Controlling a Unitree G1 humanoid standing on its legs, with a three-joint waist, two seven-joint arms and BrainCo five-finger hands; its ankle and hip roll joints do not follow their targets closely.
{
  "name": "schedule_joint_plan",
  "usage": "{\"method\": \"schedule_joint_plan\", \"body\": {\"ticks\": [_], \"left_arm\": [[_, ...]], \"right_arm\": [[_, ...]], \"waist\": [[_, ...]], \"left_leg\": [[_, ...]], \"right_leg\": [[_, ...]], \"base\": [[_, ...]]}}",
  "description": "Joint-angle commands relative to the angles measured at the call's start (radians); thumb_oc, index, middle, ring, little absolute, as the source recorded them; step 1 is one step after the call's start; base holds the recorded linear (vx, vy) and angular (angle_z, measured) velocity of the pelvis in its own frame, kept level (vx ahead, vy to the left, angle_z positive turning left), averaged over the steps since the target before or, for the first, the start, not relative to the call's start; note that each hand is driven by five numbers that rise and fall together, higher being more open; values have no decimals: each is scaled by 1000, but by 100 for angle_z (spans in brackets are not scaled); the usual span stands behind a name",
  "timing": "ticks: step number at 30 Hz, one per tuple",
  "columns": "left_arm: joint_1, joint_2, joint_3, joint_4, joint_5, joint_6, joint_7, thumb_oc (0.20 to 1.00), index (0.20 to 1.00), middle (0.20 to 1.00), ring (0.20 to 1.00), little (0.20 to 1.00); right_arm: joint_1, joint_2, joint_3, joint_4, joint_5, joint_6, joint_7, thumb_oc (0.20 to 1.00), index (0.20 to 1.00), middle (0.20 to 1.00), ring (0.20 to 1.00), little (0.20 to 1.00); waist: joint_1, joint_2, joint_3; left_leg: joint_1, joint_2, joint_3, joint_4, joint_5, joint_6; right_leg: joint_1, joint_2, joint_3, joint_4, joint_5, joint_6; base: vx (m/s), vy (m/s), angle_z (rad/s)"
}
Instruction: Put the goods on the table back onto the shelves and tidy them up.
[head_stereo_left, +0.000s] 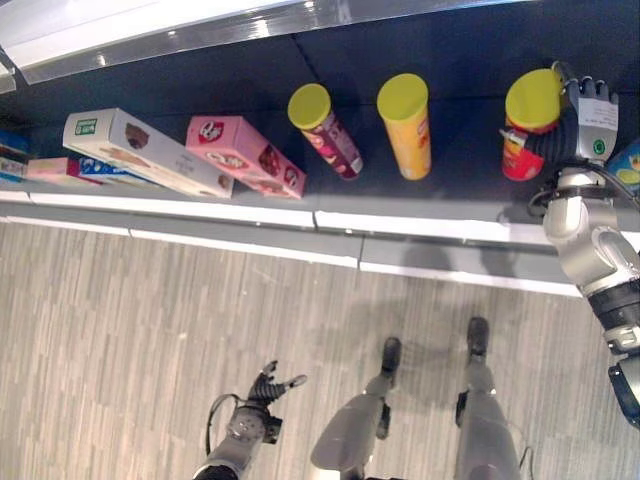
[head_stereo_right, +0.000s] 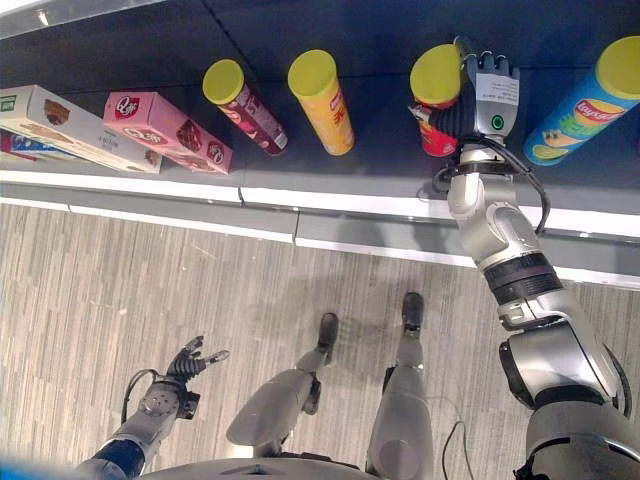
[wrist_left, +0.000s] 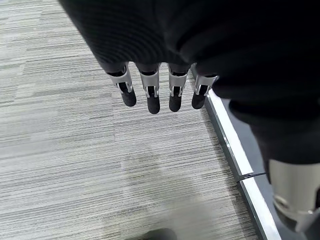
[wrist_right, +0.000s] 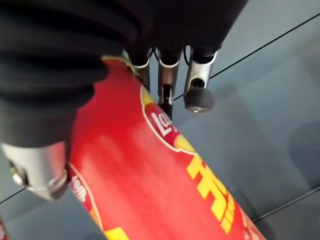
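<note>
Right hand (head_stereo_right: 487, 98) clasping red crisp can (head_stereo_right: 437, 110) just above shelf (head_stereo_right: 380, 180) beside yellow can (head_stereo_right: 322, 100), maroon can (head_stereo_right: 243, 105), boxes; release pending; left hand (head_stereo_right: 180, 372) slack, empty.

Colours on my shelf

My right hand (head_stereo_right: 487, 92) holds a red can (head_stereo_right: 437, 135) with yellow lid; beside it are a yellow can (head_stereo_right: 322, 100), a maroon can (head_stereo_right: 247, 108), a blue can (head_stereo_right: 590, 105) and a pink box (head_stereo_right: 168, 130).

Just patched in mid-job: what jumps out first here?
The right hand is wrapped round a red yellow-lidded crisp can just above the dark shelf. Left of it stand a yellow can and a maroon can; the left hand hangs open above the floor.
</note>
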Motion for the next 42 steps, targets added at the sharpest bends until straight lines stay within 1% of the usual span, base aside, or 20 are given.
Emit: {"method": "schedule_joint_plan", "body": {"ticks": [1, 15, 22, 29, 30, 32, 33, 42], "left_arm": [[-9, 46, -89, 24, -17, -12, 29, 1000, 1000, 1000, 1000, 1000], [-11, 30, -78, 27, -13, -7, 40, 1000, 1000, 1000, 1000, 1000], [-13, 27, -79, 26, -7, -6, 43, 1000, 1000, 1000, 1000, 1000], [-17, 28, -76, 36, -6, -7, 49, 1000, 1000, 1000, 1000, 1000], [-16, 28, -75, 38, -5, -7, 49, 1000, 1000, 1000, 1000, 1000], [-16, 30, -75, 34, -5, -7, 49, 1000, 1000, 1000, 1000, 1000], [-16, 30, -75, 33, -5, -7, 49, 1000, 1000, 1000, 1000, 1000], [-14, 32, -71, 36, -5, -6, 47, 1000, 1000, 1000, 1000, 1000]], "right_arm": [[-95, -26, 20, 6, -4, -25, -54, 200, 200, 200, 200, 200], [-13, 36, 11, 1, -6, -29, -56, 200, 200, 200, 200, 200], [10, 51, 21, 3, -9, -32, -51, 200, 200, 200, 200, 200], [4, 43, 26, 31, -5, -26, -53, 200, 200, 200, 200, 200], [5, 43, 27, 32, -5, -26, -52, 209, 209, 209, 209, 209], [5, 44, 29, 34, -4, -25, -51, 853, 853, 853, 853, 853], [6, 45, 30, 36, -4, -25, -50, 1000, 1000, 1000, 1000, 1000], [15, 42, 34, 34, -8, -26, -48, 1000, 1000, 1000, 1000, 1000]], "waist": [[24, 11, -47], [19, 8, -38], [12, 6, -34], [10, 4, -33], [10, 4, -33], [10, 3, -33], [10, 2, -33], [5, -8, -36]], "left_leg": [[-65, 20, 47, 3, 33, -42], [-67, 22, 56, 3, 32, -43], [-67, 24, 63, 3, 31, -44], [-67, 28, 69, 3, 31, -46], [-67, 28, 70, 3, 31, -46], [-68, 30, 71, 3, 31, -46], [-68, 30, 71, 3, 31, -46], [-67, 33, 75, 3, 28, -47]], "right_leg": [[36, -80, 33, 126, -206, 88], [31, -79, 41, 125, -206, 88], [25, -76, 43, 124, -205, 88], [23, -75, 47, 123, -203, 88], [22, -74, 47, 124, -203, 88], [20, -75, 47, 124, -203, 88], [19, -75, 48, 124, -203, 88], [18, -72, 46, 123, -203, 87]], "base": [[0, 0, 0], [1, 0, 0], [0, 0, 0], [-2, -3, -2], [0, 0, 0], [0, 0, 0], [0, 0, 0], [0, -2, 0]]}}
